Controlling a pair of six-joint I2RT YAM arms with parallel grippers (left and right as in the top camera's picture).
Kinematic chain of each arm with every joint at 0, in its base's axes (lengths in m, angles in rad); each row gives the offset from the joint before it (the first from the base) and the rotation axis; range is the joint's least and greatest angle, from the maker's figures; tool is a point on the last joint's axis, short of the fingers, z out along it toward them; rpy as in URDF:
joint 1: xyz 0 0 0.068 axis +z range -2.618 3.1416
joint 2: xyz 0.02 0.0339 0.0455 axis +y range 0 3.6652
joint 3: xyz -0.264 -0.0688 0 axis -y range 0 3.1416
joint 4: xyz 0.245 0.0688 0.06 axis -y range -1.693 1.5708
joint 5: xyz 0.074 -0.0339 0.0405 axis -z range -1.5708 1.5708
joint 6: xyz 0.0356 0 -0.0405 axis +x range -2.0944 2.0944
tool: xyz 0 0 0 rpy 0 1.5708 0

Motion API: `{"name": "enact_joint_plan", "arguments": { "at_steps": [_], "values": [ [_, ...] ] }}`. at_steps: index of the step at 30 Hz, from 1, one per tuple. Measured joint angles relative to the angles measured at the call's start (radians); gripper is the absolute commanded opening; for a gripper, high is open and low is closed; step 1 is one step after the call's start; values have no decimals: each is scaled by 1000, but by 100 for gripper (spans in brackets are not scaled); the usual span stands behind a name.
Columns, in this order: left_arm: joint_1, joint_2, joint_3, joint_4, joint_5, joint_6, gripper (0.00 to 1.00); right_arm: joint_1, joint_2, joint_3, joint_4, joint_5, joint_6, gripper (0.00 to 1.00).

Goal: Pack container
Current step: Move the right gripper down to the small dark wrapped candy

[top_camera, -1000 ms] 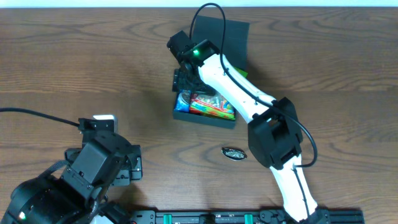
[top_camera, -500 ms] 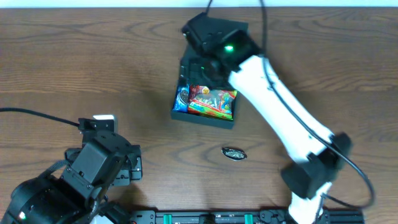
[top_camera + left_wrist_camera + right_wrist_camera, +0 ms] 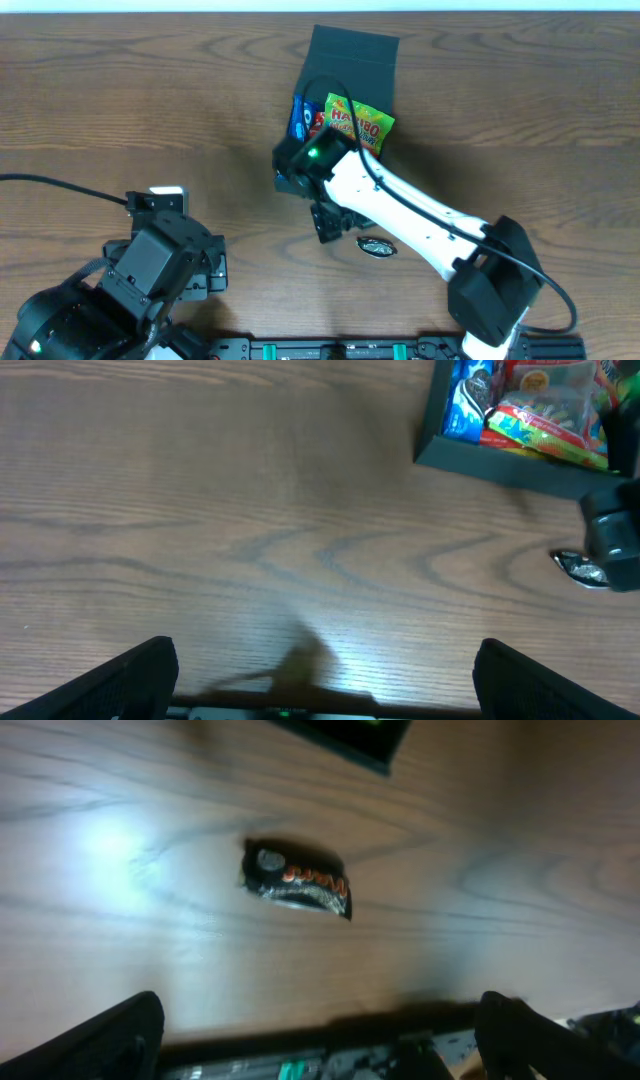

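at the left of the table the left gripper (image 3: pixel 325 678) hangs high over bare wood, fingers spread as wide as they go and nothing between them; it is well apart from everything else and seems to have no part in this step; further along, at the far side, sits the container (image 3: pixel 490 458), a dark square box with its flap lid (image 3: pixel 355 50) thrown back; a blue packet (image 3: pixel 300 118) and a green haribo bag (image 3: pixel 358 122) lie inside; the right gripper (image 3: pixel 315 1038) hovers just in front of the box, pointing down at the wood, jaws wide apart and empty; just to its right lies a small dark wrapped sweet (image 3: pixel 377 246) with orange lettering, flat on the table, near the box but outside it; to my eye the step in hand is fetching this sweet, the one loose item i can see; next the right arm needs to drop with a finger either side of the wrapper, pinch low since it lies so flat, then carry it over the near wall; the lid is not yet shut
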Motion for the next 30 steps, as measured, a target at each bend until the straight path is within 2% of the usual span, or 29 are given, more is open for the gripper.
{"name": "enact_joint_plan", "arguments": {
  "at_steps": [4,10,12,16,22,27,30],
  "values": [
    [0,0,0,-19,0,0,95,-16,1,-164,158,-38,40,98],
    [0,0,0,-19,0,0,95,-42,2,-233,286,-98,88,99],
    [0,0,0,-19,0,0,95,-42,2,-234,350,-138,23,96],
    [0,0,0,-19,0,0,95,-41,1,-244,364,-189,-102,91],
    [0,0,0,-20,0,0,95,-41,-84,-367,405,-210,-169,99],
    [0,0,0,-10,0,0,95,-47,-287,-473,417,-219,-253,99],
    [0,0,0,-8,0,0,95,-66,-334,-507,411,-206,-275,99]
  ]
}}
